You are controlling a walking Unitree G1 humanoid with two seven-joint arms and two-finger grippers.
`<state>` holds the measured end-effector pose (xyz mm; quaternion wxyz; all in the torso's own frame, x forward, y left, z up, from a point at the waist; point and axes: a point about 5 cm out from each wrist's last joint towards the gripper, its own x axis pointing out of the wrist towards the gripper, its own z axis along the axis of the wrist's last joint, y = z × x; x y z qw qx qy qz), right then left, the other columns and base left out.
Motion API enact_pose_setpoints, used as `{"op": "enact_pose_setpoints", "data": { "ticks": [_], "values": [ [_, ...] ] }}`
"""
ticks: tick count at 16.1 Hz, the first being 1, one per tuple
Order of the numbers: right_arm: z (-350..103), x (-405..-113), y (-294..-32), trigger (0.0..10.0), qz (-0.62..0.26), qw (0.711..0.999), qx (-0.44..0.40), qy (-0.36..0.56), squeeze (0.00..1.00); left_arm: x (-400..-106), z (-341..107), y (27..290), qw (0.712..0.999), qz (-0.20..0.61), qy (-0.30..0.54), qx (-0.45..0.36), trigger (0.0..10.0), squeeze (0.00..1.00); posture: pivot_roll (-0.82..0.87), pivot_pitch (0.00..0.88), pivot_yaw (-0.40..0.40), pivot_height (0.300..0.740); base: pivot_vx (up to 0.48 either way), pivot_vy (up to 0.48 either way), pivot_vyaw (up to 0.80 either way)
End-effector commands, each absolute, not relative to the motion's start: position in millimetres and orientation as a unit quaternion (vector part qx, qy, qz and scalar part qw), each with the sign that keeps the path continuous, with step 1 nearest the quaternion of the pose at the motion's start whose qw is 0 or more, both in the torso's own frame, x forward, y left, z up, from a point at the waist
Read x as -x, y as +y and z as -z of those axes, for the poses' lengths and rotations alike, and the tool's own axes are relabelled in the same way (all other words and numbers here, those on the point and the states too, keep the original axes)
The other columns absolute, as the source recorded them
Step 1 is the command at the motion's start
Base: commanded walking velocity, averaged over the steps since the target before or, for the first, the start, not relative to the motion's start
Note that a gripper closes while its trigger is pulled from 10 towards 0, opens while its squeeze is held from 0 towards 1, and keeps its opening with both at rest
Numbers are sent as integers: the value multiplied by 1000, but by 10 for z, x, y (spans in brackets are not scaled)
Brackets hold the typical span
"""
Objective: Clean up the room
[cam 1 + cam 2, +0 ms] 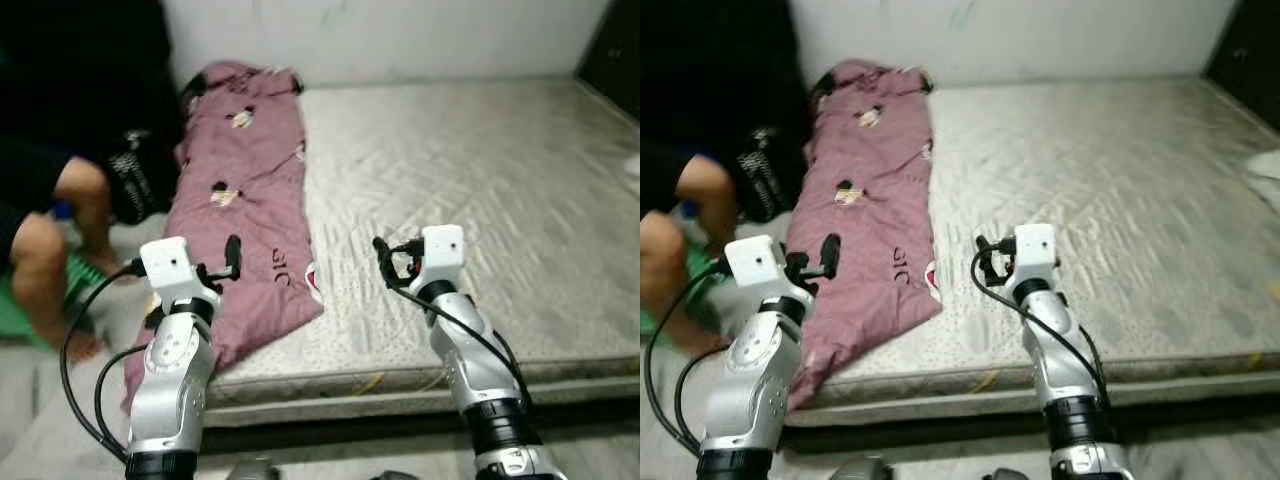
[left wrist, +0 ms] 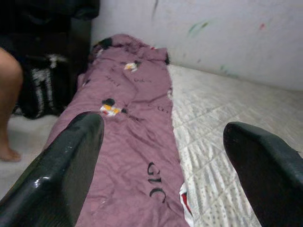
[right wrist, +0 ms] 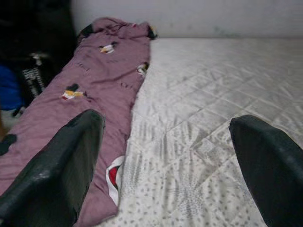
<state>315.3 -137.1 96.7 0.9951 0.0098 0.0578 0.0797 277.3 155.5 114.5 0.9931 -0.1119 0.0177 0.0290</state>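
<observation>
Left eye view: a mauve quilt [image 1: 245, 190] with small cartoon prints lies lengthwise down the left part of a bare, diamond-stitched grey mattress [image 1: 480, 190], its lower end drooping over the near edge. The left gripper [image 1: 225, 262] hovers over the quilt's lower part at lower left, the right gripper [image 1: 392, 262] over bare mattress at lower centre. A seated person's legs [image 1: 55, 250] show at far left.

Left wrist view: fingers [image 2: 61, 165] spread wide, empty, quilt lettering between them.

Right wrist view: fingers [image 3: 61, 161] wide apart, empty, the quilt's edge beside one finger.
</observation>
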Motion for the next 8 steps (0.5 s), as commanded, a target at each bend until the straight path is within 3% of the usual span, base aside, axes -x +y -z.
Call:
{"op": "enact_pose_setpoints", "data": {
  "ticks": [1, 8],
  "values": [
    [-1036, -3178, -1259, 10000, -98, 994, -16, 47, 0, -2772, -1172, 1629, 994, -40, 13, 101, 10000, 0, -7, 0, 26, 740, 0, 480, 0],
    [-1031, -3184, -1260, 10000, -101, 994, -13, 50, 0, -2772, -1172, 1622, 994, -44, 13, 102, 10000, 0, -9, 0, 23, 740, 0, 480, 0]
  ]
}}
